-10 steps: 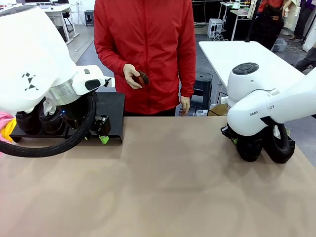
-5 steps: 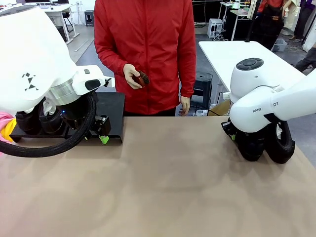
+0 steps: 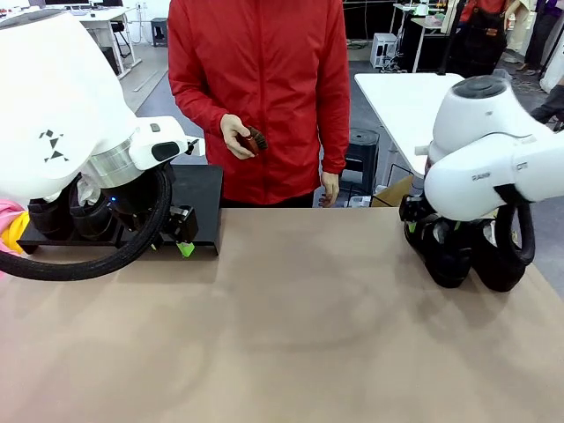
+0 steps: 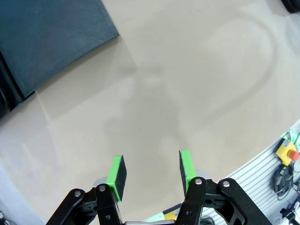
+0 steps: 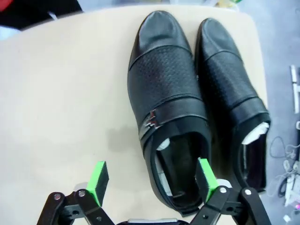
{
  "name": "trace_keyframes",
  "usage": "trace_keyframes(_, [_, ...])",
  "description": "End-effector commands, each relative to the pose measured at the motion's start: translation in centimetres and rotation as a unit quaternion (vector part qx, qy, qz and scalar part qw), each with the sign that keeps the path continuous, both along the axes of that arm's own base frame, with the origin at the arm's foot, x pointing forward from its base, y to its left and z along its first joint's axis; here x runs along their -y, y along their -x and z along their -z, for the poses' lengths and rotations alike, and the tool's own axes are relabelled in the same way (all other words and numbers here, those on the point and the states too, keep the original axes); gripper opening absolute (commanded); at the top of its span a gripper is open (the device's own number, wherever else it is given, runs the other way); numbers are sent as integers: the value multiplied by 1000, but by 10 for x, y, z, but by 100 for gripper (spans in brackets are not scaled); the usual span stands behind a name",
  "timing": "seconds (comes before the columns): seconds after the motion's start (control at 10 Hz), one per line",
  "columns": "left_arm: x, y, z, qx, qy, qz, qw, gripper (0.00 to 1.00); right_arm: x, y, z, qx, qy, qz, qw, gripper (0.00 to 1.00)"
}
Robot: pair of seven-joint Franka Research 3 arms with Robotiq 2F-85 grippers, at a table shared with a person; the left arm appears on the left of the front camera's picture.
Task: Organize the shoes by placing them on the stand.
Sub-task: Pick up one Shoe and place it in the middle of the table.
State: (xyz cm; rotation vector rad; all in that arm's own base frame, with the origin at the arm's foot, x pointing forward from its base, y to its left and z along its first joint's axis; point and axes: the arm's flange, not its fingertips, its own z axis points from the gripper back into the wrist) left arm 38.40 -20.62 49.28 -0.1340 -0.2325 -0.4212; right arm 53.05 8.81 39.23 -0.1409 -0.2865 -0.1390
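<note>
Two black glossy shoes lie side by side at the table's right end, a matching pair with woven uppers; both also show as the shoes (image 3: pixel 471 256) under the right arm. My right gripper (image 5: pixel 152 177) hovers open over the left shoe's heel, one green pad above its opening, holding nothing. The black stand (image 3: pixel 198 189) sits at the back left with two shoes (image 3: pixel 66 216) on its left part. My left gripper (image 4: pixel 151 171) stands open over bare table beside the stand's corner (image 4: pixel 51 33).
A person in a red jacket stands at the far side, holding a small brown brush (image 3: pixel 253 141) in one hand. The table's right edge (image 5: pixel 255 56) runs close beside the right shoe. The wide middle of the tabletop (image 3: pixel 291 317) is bare.
The right arm has lifted and its jaws have opened; the two shoes stay on the table. The left arm and the person have not moved.
</note>
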Motion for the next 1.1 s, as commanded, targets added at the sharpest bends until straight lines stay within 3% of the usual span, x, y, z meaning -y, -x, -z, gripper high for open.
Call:
trace_keyframes(0.0, [-2,1,-2,-3,0,-4,1000,61,27,10,-10,29,-20,13,999,100])
trace_keyframes(0.2, [-2,1,-2,-3,0,-4,1000,61,52,2,-4,34,-30,32,998,100])
trace_keyframes(0.6, [-2,1,-2,-3,0,-4,1000,61,74,-15,31,15,-74,-11,997,92])
trace_keyframes(0.8, [-2,1,-2,-3,0,-4,1000,61,78,-17,40,0,-73,-33,997,75])
trace_keyframes(1.0, [-2,1,-2,-3,0,-4,1000,61,89,-19,39,-2,-72,-35,997,52])
